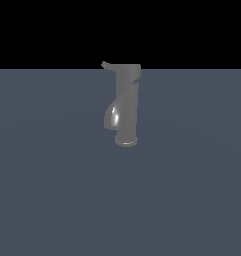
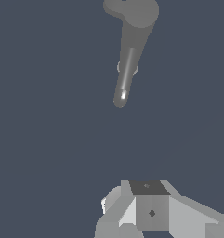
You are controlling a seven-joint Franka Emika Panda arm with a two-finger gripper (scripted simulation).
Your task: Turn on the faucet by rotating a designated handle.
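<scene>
Both renders were dim and flat, without cast shadows; only the dark grey glossy metal faucet (image 1: pixel 125 107) carried narrow white glare streaks.

Pale grey faceted gripper (image 2: pixel 148 211) (seemingly dark-topped)

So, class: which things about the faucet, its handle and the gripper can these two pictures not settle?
- Gripper: absent from the exterior view; in the wrist view the picture's edge cuts it off, so open or shut cannot be told.
- Handle: small in the exterior view, but its lever shape can be told.
- Faucet: cut off by the wrist view's edge.
</scene>
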